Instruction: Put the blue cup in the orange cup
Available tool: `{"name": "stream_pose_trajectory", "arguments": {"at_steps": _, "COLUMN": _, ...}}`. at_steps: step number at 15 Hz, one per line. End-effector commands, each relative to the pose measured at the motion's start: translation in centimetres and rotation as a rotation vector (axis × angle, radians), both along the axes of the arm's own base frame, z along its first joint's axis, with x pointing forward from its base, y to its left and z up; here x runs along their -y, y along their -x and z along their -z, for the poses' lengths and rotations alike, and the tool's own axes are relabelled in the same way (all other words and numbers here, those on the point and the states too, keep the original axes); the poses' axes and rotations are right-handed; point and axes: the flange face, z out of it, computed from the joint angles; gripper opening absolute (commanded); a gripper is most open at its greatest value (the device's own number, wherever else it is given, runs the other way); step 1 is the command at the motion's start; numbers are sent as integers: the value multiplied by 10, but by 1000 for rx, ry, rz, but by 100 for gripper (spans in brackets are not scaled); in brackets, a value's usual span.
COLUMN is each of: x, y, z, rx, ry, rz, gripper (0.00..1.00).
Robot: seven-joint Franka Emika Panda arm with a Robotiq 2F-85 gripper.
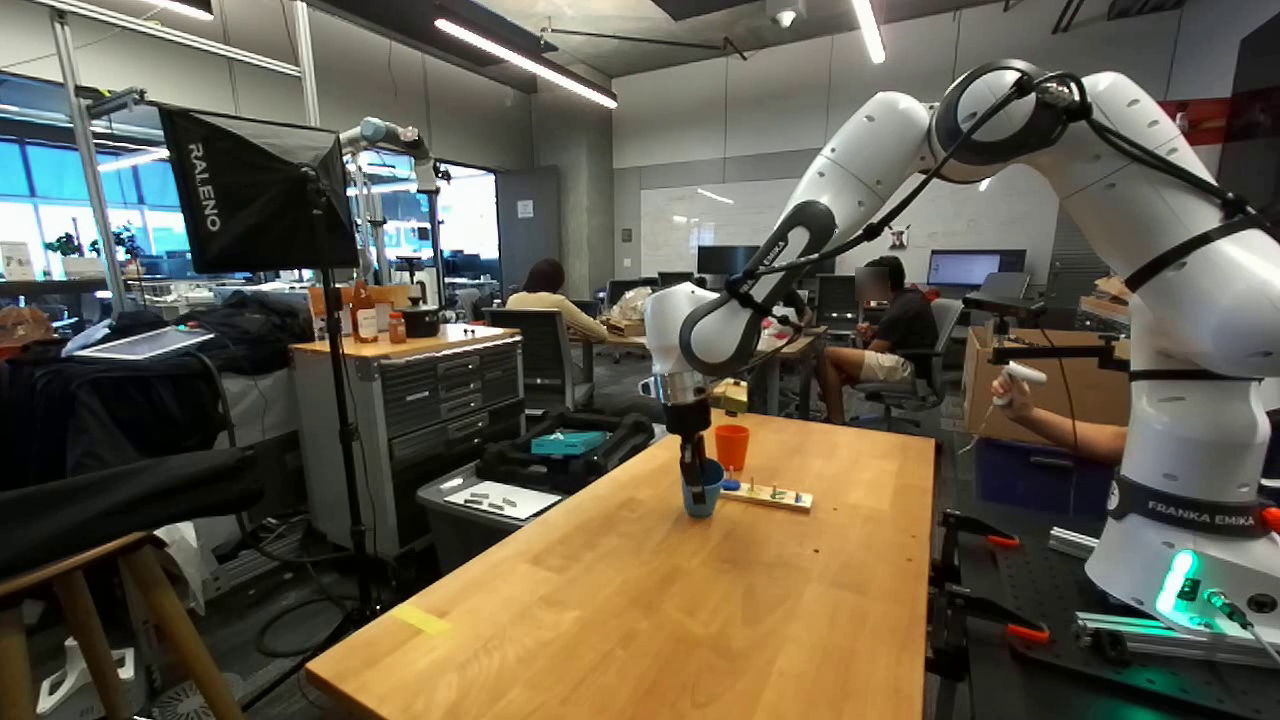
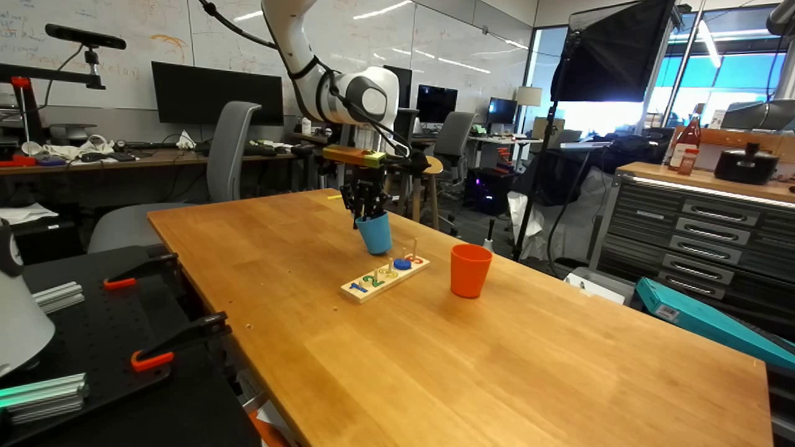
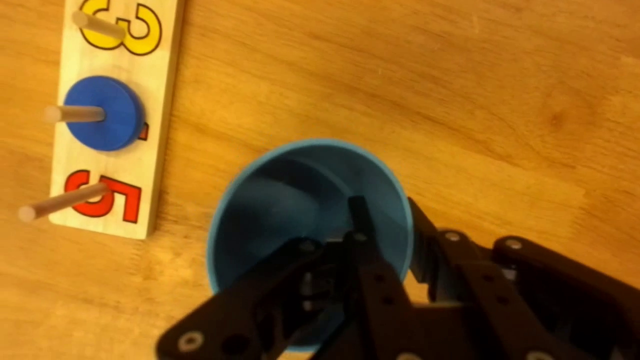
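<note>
Orange cup [image 2: 470,273] shows in both exterior views only — upright on wooden surface [image 2: 497,372]. Wrist view: end effector [image 3: 384,204] pinched on wall of blue cup [image 3: 280,215] — one finger [image 3: 363,222] inside, one outside. Blue cup plain, tilted, near numbered pegboard [image 3: 120,165]; whether base touches surface, cannot tell. Whiteboard [image 2: 366,40] beyond.

– Look at the wooden table [image 2: 534,372]. Find anything lying on it?
– See the orange cup [image 2: 470,270], upright, near a peg board [image 2: 386,282] printed with 1, 2, 3, 5.
– Spot more?
– Notice a yellow strip [image 1: 421,618] near 1 corner.
</note>
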Motion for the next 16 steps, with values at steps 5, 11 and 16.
{"name": "stream_pose_trajectory", "arguments": {"at_steps": 5, "x": 30, "y": -28, "z": -17, "rx": 43, "ry": 3, "rz": 62, "gripper": 8}}
{"name": "stream_pose_trajectory", "arguments": {"at_steps": 11, "x": 63, "y": -60, "z": -86, "rx": 141, "ry": 9, "rz": 116, "gripper": 7}}
{"name": "stream_pose_trajectory", "arguments": {"at_steps": 16, "x": 96, "y": -81, "z": -147, "rx": 216, "ry": 23, "rz": 172, "gripper": 8}}
